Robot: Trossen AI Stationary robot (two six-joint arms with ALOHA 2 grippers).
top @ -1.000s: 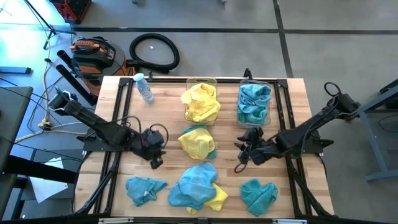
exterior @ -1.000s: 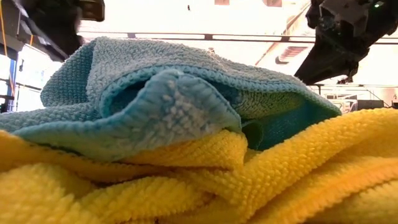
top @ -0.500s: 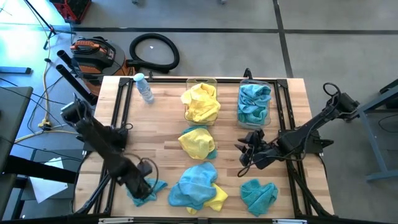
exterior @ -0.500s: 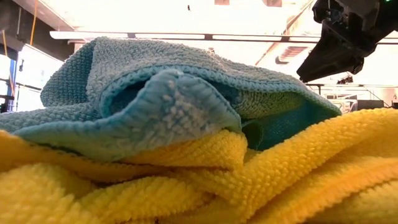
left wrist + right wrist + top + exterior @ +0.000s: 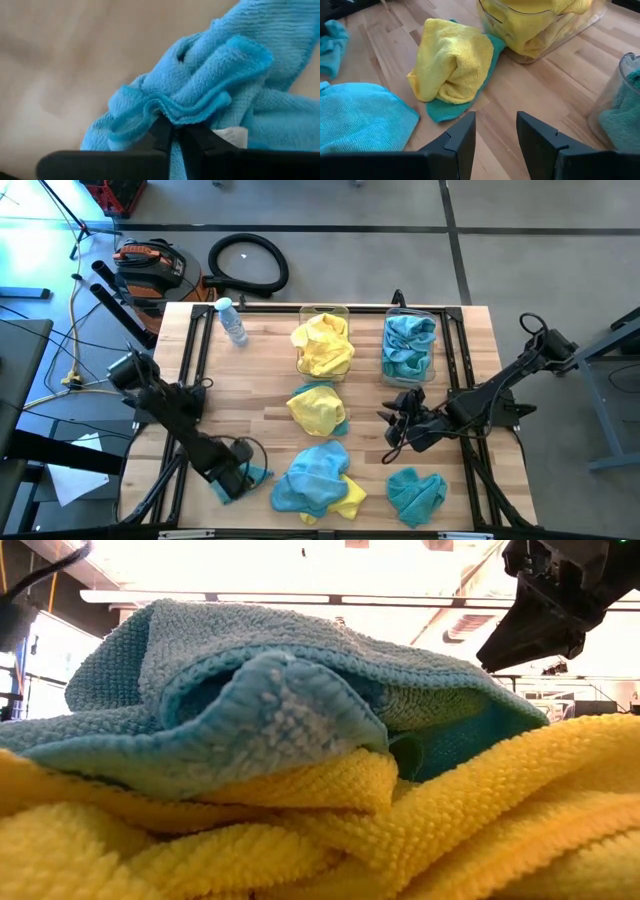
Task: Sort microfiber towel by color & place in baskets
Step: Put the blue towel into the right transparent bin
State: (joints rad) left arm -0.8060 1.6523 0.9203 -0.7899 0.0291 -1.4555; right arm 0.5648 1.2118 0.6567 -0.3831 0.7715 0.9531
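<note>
My left gripper (image 5: 232, 480) is down at the table's near left, shut on a small teal towel (image 5: 256, 474), which fills the left wrist view (image 5: 220, 75). My right gripper (image 5: 495, 135) is open and hovers over bare wood (image 5: 390, 425), near a yellow towel lying on a teal one (image 5: 452, 65). Two clear baskets stand at the far edge, one holding yellow towels (image 5: 323, 342) and one holding teal towels (image 5: 409, 346). A teal-over-yellow pile (image 5: 315, 478) and a lone teal towel (image 5: 415, 492) lie near the near edge. My left gripper pinches a raised fold of the teal towel (image 5: 172, 116) between its two fingers (image 5: 161, 134), coming from above. The cloth is bunched up around the fingertips, with several layers gathered. Whether the towel is off the table, I cannot tell.
A small clear bottle with a blue cap (image 5: 232, 320) lies at the far left of the table. In the low view the teal-over-yellow pile (image 5: 300, 720) blocks most of the table, and the right arm (image 5: 550, 600) shows above it. Bare wood lies between the towels.
My left arm has swung from the table's middle left toward the near edge and come down on the near-left teal towel. That towel already lay crumpled a second ago; it is now bunched under the gripper. My right gripper has barely shifted.
</note>
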